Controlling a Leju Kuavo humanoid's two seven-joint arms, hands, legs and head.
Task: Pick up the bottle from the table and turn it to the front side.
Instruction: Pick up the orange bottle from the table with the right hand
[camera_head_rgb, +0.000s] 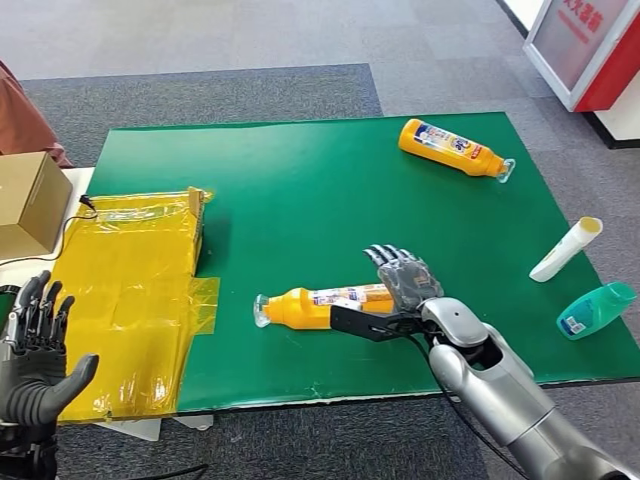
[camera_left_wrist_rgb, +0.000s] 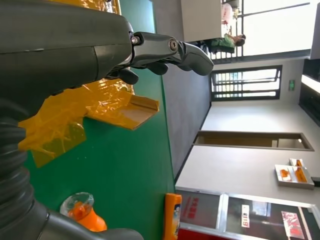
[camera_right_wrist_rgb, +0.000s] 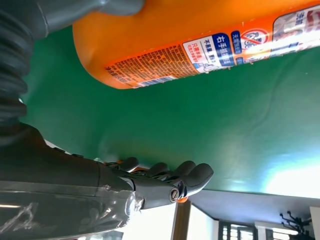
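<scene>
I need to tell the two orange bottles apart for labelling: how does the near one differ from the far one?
The near orange bottle lies by the right hand, cap toward the yellow plastic sheet; the far orange bottle lies alone near the mat's back edge, cap pointing the opposite way. Both lie on their sides, orange with clear caps.

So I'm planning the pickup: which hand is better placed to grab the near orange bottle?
The right hand. It is already at the base end of the near orange bottle, while the left hand hangs open off the table's left side, beyond the yellow plastic.
</scene>
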